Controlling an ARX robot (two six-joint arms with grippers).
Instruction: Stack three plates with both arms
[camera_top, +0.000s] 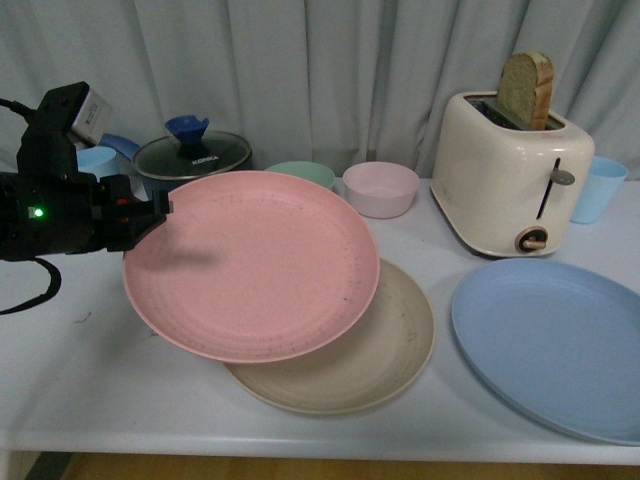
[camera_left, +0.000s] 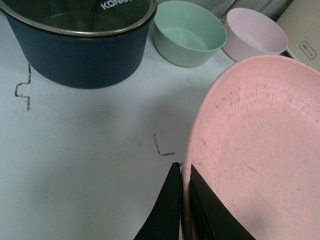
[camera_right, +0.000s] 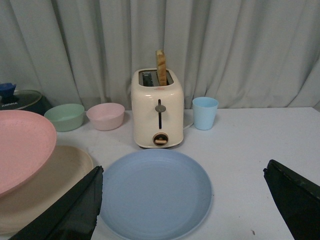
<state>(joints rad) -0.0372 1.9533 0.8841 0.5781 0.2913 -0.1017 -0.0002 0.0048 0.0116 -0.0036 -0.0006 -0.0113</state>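
Observation:
My left gripper (camera_top: 160, 210) is shut on the left rim of the speckled pink plate (camera_top: 255, 265) and holds it tilted in the air, partly over the beige plate (camera_top: 390, 350), which lies flat on the table. In the left wrist view the fingers (camera_left: 167, 210) pinch the pink plate's (camera_left: 255, 160) edge. The light blue plate (camera_top: 555, 340) lies flat at the right. In the right wrist view my right gripper (camera_right: 182, 172) is open and empty, its jaws wide apart above the blue plate (camera_right: 155, 192). The pink plate (camera_right: 22, 147) and the beige plate (camera_right: 50, 182) show there too. The right arm is out of the front view.
A cream toaster (camera_top: 515, 175) with a bread slice stands behind the blue plate, with a blue cup (camera_top: 600, 190) beside it. A green bowl (camera_top: 300, 172), a pink bowl (camera_top: 380, 188) and a dark lidded pot (camera_top: 193, 155) line the back. The table's front edge (camera_top: 300, 440) is near.

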